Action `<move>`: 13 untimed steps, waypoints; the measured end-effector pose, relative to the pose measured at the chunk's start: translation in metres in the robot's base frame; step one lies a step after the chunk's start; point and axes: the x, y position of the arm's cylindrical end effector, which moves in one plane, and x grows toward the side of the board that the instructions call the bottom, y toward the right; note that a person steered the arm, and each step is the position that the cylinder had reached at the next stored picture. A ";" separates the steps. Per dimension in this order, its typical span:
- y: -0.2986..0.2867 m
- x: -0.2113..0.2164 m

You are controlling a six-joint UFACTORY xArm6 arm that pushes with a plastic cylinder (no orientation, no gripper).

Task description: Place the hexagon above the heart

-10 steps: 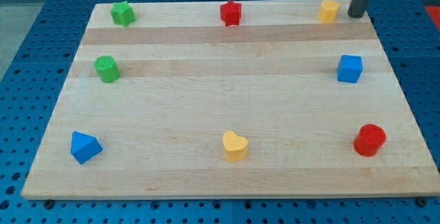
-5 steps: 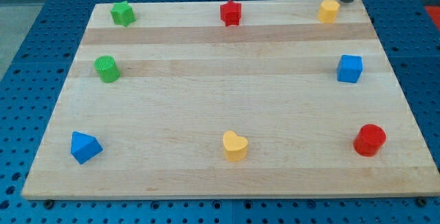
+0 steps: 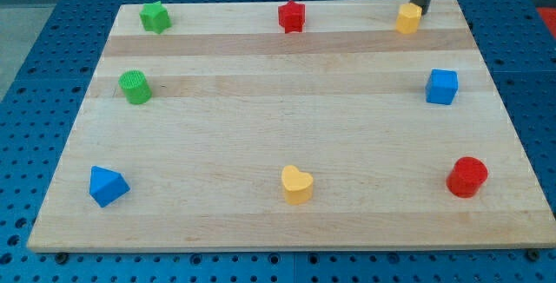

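Observation:
The yellow hexagon [image 3: 407, 18] lies near the top right corner of the wooden board [image 3: 278, 144]. The yellow heart [image 3: 296, 184] lies near the board's bottom edge, about the middle. My tip [image 3: 420, 8] is at the view's top right, touching the hexagon's upper right side. The rod runs up out of the view.
A green star-like block [image 3: 155, 16] and a red star-like block [image 3: 292, 16] lie along the top edge. A green cylinder [image 3: 135, 87] is at the left, a blue cube [image 3: 441, 86] at the right. A blue triangle [image 3: 107, 186] and a red cylinder [image 3: 466, 177] lie near the bottom.
My tip has moved left along the top edge to the yellow hexagon. The hexagon has shifted slightly left and down. The other blocks have not moved.

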 end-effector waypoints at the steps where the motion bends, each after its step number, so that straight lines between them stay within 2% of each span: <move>1: -0.025 0.019; 3: -0.058 0.062; 7: -0.074 0.149; 9: -0.137 0.173; 13: -0.207 0.231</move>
